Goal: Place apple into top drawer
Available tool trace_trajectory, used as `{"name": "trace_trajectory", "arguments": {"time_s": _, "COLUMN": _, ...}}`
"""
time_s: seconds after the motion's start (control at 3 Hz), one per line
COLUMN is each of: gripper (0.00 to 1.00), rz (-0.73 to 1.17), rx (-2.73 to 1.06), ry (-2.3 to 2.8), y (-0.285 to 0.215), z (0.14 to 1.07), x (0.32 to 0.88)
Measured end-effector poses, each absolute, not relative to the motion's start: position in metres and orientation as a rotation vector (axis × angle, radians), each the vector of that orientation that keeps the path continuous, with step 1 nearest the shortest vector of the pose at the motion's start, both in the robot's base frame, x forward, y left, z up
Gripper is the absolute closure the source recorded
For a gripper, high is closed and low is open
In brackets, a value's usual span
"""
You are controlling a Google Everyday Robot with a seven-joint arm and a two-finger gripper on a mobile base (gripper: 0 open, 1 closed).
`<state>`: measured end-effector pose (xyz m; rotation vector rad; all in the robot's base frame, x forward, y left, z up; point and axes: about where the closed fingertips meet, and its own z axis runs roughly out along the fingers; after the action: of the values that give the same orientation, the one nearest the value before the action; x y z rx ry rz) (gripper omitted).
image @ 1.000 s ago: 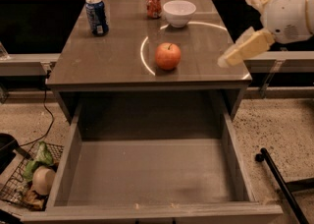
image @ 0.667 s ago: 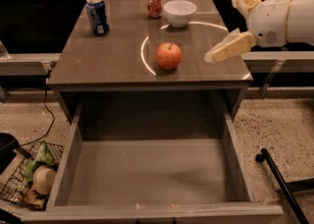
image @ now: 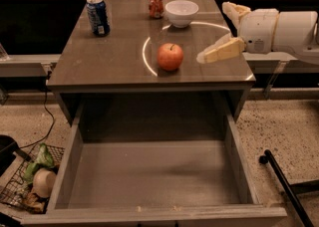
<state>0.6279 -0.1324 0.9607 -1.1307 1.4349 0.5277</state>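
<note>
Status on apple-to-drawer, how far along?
Done: the wide grey-brown top drawer is pulled open. In hand: the cream two-finger gripper hangs open over the cabinet top, right of the round red-orange apple, not touching it. Left: grasp the apple, carry it over the drawer, release.

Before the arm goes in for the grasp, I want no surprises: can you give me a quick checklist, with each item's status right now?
1. Top drawer pulled open, bottom bare: ok.
2. Apple sitting stem-up on the countertop, touching nothing else: ok.
3. Gripper close to the apple: ok, it hovers just to the apple's right, apart from it.
4. Apple grasped: not ok, not yet done.
5. White bowl and red can out of the side approach: ok, both stand behind the apple.
6. Blue can out of the way: ok, far left.
</note>
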Motion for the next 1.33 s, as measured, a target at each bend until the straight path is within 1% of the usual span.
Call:
{"name": "trace_trajectory", "arguments": {"time_s": 0.33, "gripper": 0.00, "rz": 0.517, "rx": -1.132, "ry": 1.460, "y": -0.121, "z": 0.949, "x": 0.640}}
{"name": "trace_trajectory", "arguments": {"time_s": 0.67, "gripper": 0.00, "rz": 0.584, "rx": -1.092, "ry": 1.457, "y": -0.098, "z": 0.916, "x": 0.671}}
{"name": "trace_trajectory", "arguments": {"time_s": 1.33, "gripper": 0.00, "rz": 0.689, "rx": -1.064, "ry": 1.461, "y": -0.076, "z": 0.873, "x": 0.695}}
